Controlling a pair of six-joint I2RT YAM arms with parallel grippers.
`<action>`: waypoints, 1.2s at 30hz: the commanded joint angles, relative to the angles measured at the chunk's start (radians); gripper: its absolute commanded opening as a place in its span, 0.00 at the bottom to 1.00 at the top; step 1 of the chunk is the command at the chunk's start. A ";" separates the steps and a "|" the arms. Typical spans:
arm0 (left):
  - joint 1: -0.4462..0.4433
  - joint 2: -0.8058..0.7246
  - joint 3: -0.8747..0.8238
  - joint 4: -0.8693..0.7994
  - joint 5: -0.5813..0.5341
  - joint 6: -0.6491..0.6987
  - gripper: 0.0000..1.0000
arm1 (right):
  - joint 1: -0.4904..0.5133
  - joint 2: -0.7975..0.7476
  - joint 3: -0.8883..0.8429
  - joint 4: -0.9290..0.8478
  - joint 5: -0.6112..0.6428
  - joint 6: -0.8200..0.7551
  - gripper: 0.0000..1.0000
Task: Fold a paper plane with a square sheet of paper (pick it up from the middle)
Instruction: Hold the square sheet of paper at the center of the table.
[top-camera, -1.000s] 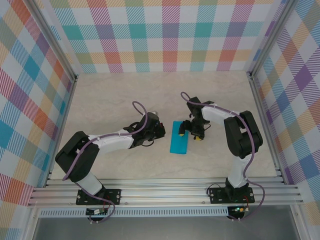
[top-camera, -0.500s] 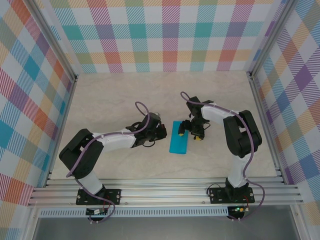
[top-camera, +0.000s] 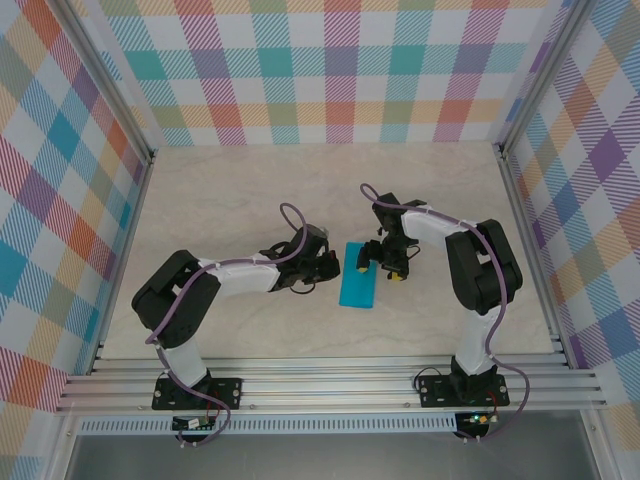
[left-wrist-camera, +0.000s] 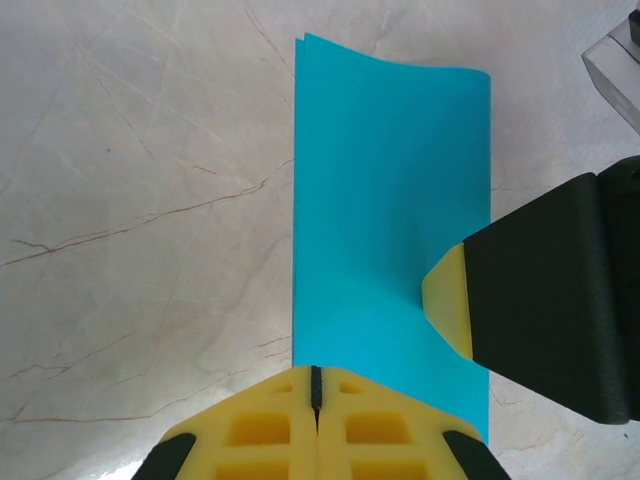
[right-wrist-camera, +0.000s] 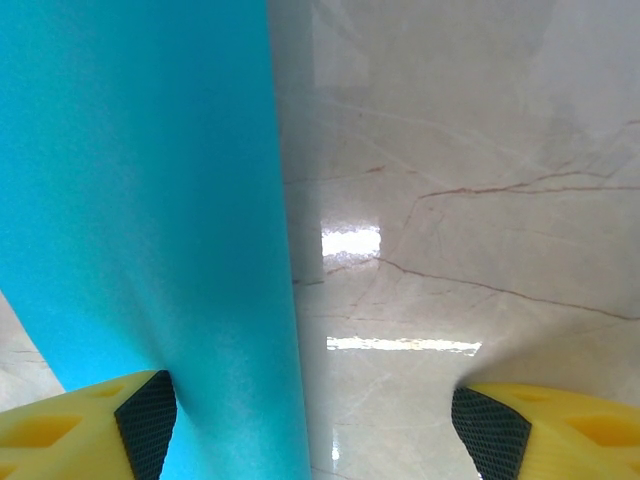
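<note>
On the table (top-camera: 250, 190), the left arm (top-camera: 235, 275) stretches low and rightward, while the right arm (top-camera: 470, 260) bends inward from its base. Between them the square sheet of paper (top-camera: 357, 277), doubled into a narrow strip, lies flat. The right gripper (top-camera: 385, 262) stands wide, one finger (left-wrist-camera: 445, 295) touching the strip and the other over bare table. The left gripper (left-wrist-camera: 315, 375), jaws pressed together, sits at the strip's left edge.

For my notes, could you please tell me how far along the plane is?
Done: the sheet of paper lies folded in half. In hand: the open right end effector presses it with one finger; the shut left end effector sits at its edge. Left: nose and wing folds.
</note>
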 joint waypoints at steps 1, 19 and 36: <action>-0.007 -0.002 0.018 0.005 -0.003 -0.004 0.00 | 0.005 0.156 -0.089 0.104 0.055 -0.035 0.81; -0.006 0.026 0.066 -0.022 0.032 0.003 0.00 | 0.007 0.166 -0.086 0.102 0.076 -0.017 0.84; -0.007 0.036 0.064 -0.028 0.046 0.004 0.00 | 0.006 0.170 -0.090 0.108 0.062 -0.029 0.76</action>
